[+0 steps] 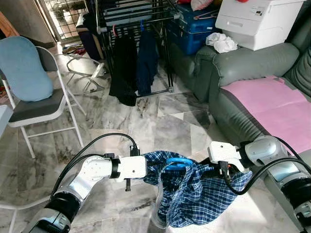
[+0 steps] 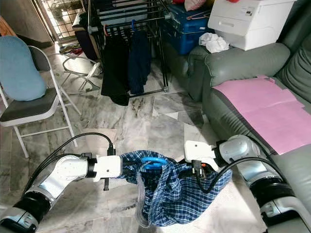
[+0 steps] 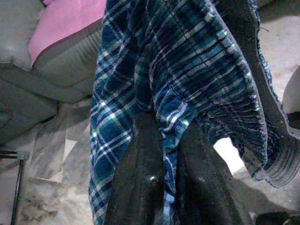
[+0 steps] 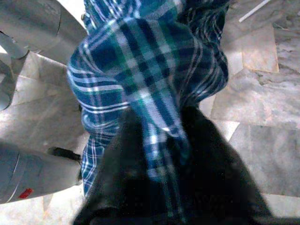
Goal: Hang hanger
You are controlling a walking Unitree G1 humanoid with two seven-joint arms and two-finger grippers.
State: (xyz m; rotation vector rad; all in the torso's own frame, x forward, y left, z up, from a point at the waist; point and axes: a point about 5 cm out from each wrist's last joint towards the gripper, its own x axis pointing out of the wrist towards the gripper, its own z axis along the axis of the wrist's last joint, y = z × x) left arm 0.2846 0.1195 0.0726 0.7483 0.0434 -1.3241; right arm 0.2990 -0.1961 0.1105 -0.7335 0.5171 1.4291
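Both arms are out in front w/ a blue plaid shirt (image 1: pixel 194 194) bunched up between them, over the marble floor (image 1: pixel 146 126). There's a blue hanger (image 1: pixel 176 161) poking out of the top of the cloth, right in the middle btw the two wrists; just its curved hook part shows, the rest is buried in fabric.

Left gripper (image 3: pixel 164 154): in the wrist cam the two black fingers (image 3: pixel 140 178) are squeezed together on a fold of the plaid, cloth pinched right btw them. Right gripper (image 4: pixel 161 140): same deal, fingers (image 4: pixel 211 159) clamped on a wad of shirt, fabric spilling over them. In the head cams both sets of fingers are only partly hidden in the cloth, the white wrist housings stick out.

Shirt hangs down from the two grips, lower part sagging toward the floor.

Farther back there's a black drying rack (image 1: pixel 136 19) w/ a black garment (image 1: pixel 124 68) and a navy one (image 1: pixel 146 63) hanging off it, well apart from the arms. Folding chair (image 1: pixel 36 109) w/ a blue cushion (image 1: pixel 22 68) on the robot's left. Grey sofa (image 1: pixel 252 63) on the right w/ a pink sheet (image 1: pixel 277 104) on the seat and a white printer (image 1: pixel 257 19) sitting on its arm end, plus a blue suitcase (image 1: pixel 194 29) behind.
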